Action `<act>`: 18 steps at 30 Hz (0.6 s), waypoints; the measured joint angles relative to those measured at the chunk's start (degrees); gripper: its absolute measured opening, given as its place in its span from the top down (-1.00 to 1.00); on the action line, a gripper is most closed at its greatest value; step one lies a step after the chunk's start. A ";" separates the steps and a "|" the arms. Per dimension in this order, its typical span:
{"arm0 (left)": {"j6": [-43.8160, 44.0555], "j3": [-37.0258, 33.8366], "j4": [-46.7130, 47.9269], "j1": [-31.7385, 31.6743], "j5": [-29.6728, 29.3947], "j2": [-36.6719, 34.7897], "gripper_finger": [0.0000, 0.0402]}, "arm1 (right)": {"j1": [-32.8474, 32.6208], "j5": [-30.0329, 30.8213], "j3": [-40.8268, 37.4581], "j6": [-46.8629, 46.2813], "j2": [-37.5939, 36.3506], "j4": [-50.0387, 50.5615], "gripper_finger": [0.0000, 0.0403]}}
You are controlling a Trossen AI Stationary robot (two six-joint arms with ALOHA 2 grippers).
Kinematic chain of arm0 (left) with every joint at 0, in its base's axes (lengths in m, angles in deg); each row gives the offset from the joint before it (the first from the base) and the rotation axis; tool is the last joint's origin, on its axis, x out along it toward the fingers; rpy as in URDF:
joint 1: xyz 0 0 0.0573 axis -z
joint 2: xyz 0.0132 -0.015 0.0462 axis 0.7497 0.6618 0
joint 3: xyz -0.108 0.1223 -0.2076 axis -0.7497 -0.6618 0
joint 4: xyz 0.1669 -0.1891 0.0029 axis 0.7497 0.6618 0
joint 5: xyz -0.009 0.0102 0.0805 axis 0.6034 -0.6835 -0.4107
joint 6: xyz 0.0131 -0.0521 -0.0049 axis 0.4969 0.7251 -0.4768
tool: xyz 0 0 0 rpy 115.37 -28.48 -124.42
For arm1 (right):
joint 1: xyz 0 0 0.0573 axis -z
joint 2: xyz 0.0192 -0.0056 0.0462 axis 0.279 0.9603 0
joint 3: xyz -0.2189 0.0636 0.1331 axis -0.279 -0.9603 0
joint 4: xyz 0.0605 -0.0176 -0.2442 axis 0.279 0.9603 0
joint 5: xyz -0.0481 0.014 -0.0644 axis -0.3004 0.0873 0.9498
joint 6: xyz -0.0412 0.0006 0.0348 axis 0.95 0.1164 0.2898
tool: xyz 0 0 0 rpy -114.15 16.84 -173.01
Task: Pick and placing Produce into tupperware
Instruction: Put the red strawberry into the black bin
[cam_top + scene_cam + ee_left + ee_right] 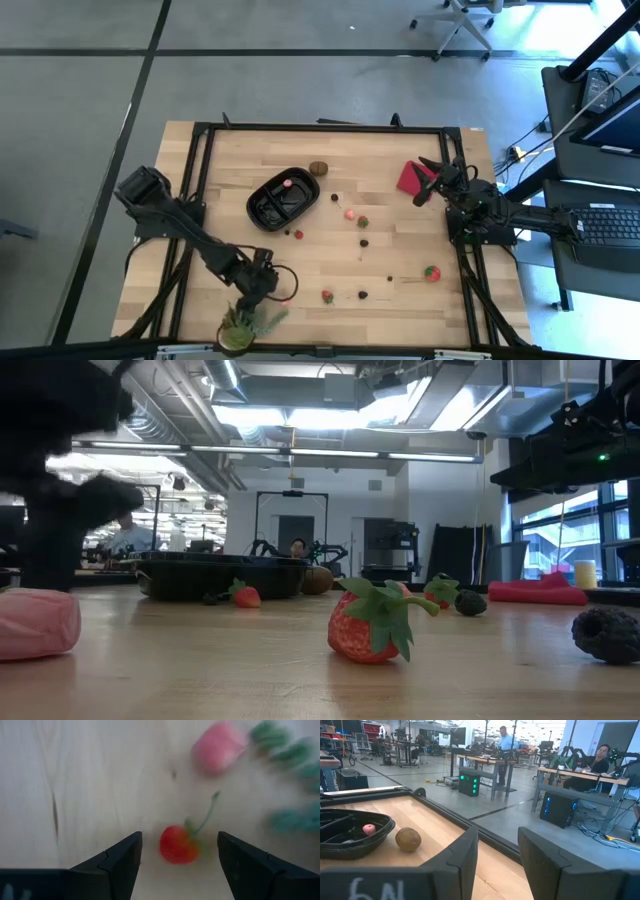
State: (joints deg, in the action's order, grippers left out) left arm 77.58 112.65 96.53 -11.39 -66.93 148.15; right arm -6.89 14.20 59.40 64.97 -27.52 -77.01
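The black tupperware tray [283, 198] sits on the table's middle-left, with a pink piece [287, 183] inside. Beyond it lies the brown round piece [318, 168]. Small red and dark fruit pieces are scattered over the middle of the table, among them a strawberry [432, 272]. My left gripper [268, 285] hangs near the table's near edge. It is open, pointing down, with its fingers [122, 860] on either side of a red strawberry [176, 845] and apart from it. A pink piece [218, 747] lies just past the strawberry. My right gripper [497, 855] is open above the far right of the table.
A green spiky potted plant [245, 325] stands at the near edge, right beside my left gripper, and its leaves [292, 770] show in the left wrist view. A flat red square object [409, 177] lies under my right gripper. A strawberry [370, 622] and a dark berry [608, 633] lie in the near middle.
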 joint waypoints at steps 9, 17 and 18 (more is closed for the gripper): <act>0.92 0.13 0.07 -0.14 -0.46 0.43 -0.23 | -0.01 0.00 -0.01 -0.08 0.00 0.00 0.29; 0.70 0.11 0.51 -0.40 -0.99 0.41 -0.09 | 0.01 0.00 0.00 -0.10 0.00 0.00 0.29; 0.58 0.09 0.55 -0.42 -1.14 0.41 -0.05 | 0.00 0.00 0.00 -0.10 0.00 0.00 0.29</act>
State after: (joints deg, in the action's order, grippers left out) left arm 78.16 112.74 97.07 -11.81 -68.07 148.56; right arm -6.89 14.20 59.40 64.87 -27.52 -77.01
